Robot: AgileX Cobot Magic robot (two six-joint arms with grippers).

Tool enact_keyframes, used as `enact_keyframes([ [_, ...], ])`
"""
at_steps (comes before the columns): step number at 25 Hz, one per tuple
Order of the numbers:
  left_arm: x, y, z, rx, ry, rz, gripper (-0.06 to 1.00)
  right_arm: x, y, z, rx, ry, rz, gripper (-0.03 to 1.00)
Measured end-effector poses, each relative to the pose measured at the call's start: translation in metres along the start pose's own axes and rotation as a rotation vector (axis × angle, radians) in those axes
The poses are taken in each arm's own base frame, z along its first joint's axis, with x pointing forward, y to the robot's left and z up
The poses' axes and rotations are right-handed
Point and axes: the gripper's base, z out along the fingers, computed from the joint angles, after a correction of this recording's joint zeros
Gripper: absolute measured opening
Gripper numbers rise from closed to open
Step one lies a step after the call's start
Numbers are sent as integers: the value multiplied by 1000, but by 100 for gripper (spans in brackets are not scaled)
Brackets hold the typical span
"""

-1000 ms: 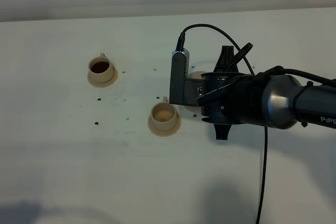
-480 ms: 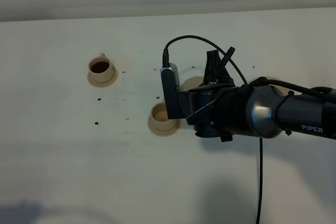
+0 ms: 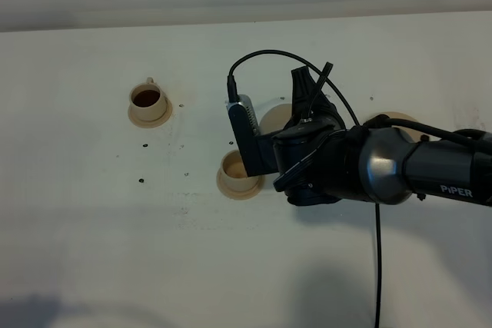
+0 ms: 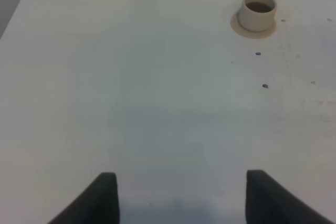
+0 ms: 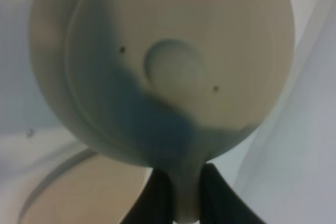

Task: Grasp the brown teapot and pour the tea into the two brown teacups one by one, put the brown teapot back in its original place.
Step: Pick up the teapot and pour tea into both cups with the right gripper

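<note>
My right gripper [image 5: 182,195] is shut on the loop handle of the brown teapot [image 5: 163,61], whose knobbed lid fills the right wrist view. From above, only a pale edge of the teapot [image 3: 275,118] shows beside the rolled right arm [image 3: 346,163]. It hangs next to the nearer teacup [image 3: 237,174], which the wrist camera partly covers. The far teacup [image 3: 147,101] holds dark tea and also shows as a teacup [image 4: 257,11] in the left wrist view. The original place, a wide tan saucer [image 3: 393,119], peeks out behind the arm. My left gripper [image 4: 181,198] stands open over bare table.
Dark tea specks [image 3: 142,182] dot the white table [image 3: 115,251] between and around the cups. A black cable [image 3: 378,266] hangs from the right arm toward the front edge. A tan curved rim [image 5: 63,192] lies under the teapot.
The right arm has shifted left and rolled, carrying the teapot closer to the nearer teacup. The wide saucer at the right has come into view behind the arm.
</note>
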Motion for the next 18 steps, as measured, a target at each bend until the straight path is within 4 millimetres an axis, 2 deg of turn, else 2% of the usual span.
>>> enact_keyframes([
  [7, 0, 0, 0, 0, 0, 0, 52, -1, 1, 0, 5, 5, -58, 13],
  [12, 0, 0, 0, 0, 0, 0, 52, -11, 9, 2, 25, 24, -134, 13],
  [18, 0, 0, 0, 0, 0, 0, 52, -13, 7, -1, 60, 33, -167, 13],
])
